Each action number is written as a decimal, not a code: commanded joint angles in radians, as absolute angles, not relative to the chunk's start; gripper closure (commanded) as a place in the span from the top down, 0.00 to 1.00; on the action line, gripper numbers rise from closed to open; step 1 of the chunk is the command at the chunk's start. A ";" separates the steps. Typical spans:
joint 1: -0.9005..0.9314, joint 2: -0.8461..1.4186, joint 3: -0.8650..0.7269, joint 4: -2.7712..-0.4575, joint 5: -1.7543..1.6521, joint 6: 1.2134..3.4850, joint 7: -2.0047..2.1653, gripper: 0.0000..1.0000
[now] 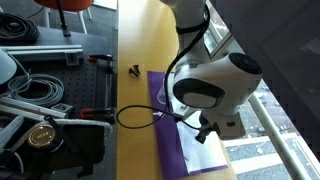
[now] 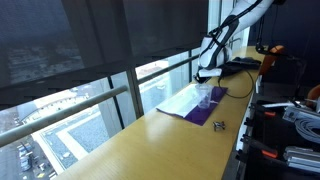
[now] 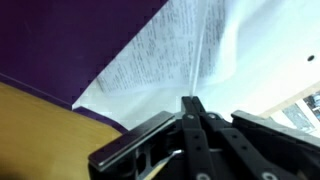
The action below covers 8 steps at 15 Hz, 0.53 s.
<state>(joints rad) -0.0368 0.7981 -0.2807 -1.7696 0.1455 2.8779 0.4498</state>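
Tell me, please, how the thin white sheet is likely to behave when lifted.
The thin white sheet is probably floppy: it gathers into a ridge at the shut pincer. It looks sheer, so likely very light. Lifted, it would probably drape and drag over the purple mat rather than keep its shape.

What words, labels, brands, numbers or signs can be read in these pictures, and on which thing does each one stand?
None can be read. The white sheet shows lines of small print in the wrist view, too small to read; the purple mat, the table and the tool show no text in any view.
The small black thing is too small to tell.
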 commanded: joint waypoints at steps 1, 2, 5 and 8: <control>0.062 0.698 -0.377 -1.883 0.116 3.066 0.454 0.00; 0.101 0.677 -0.411 -1.916 0.120 3.133 0.455 0.00; 0.251 0.590 -0.516 -2.092 0.132 3.383 0.457 0.00; 0.426 0.543 -0.630 -2.234 0.199 3.638 0.422 0.00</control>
